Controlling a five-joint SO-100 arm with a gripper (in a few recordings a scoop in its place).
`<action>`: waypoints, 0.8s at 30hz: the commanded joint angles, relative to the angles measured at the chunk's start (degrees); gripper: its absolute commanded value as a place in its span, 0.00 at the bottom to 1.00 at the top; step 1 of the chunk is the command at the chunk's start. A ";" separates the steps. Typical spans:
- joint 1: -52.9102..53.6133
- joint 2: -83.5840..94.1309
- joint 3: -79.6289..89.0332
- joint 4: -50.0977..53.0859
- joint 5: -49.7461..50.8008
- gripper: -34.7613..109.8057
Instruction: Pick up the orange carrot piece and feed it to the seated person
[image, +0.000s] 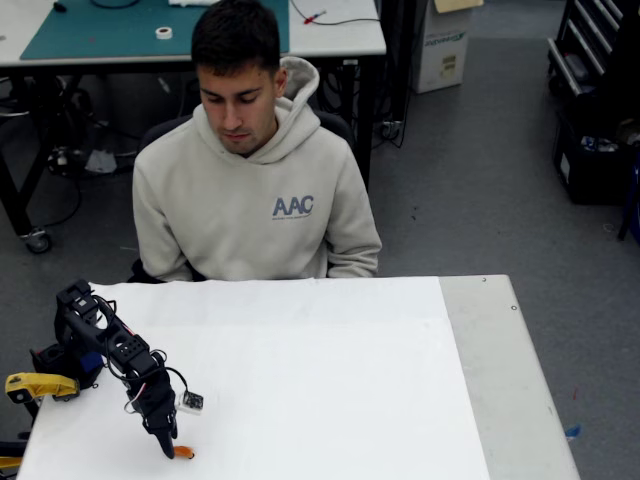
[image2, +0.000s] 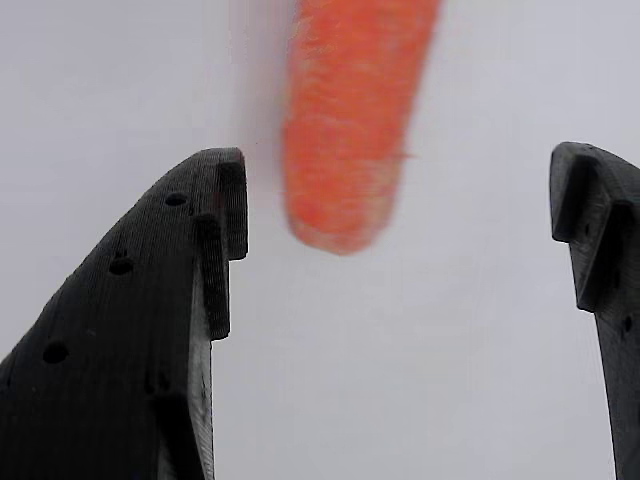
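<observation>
Carrot first: the orange carrot piece (image2: 350, 120) is a short stub with a rounded end and a fuzzy, matte surface in the wrist view, lying flat on smooth white tabletop. In the fixed view it (image: 183, 452) sits near the table's front edge, toward the front-left corner, a tiny bright speck against the pale sheet.

The table (image: 330, 400) has a white, paper-like cover with a bare grey strip along its right edge.

The arm is black, blocky and jointed, with thin wires looping off it and a yellow clamp-like part at its base by the left edge. It folds up from the base, then bends steeply down so the gripper (image: 166, 443) points at the tabletop just beside the carrot. In the wrist view the gripper (image2: 400, 215) has its two dark, layered-plastic fingers spread wide, the stub's rounded end lying between their tips, touching neither.

The seated person (image: 255, 190) sits behind the far edge in a soft beige hoodie printed "AAC", head bowed toward the table.
</observation>
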 joint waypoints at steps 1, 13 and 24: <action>0.44 0.35 -3.69 0.70 -1.23 0.40; 0.79 -1.23 -3.69 0.62 -1.23 0.40; 0.44 -1.14 -3.69 0.62 -1.23 0.21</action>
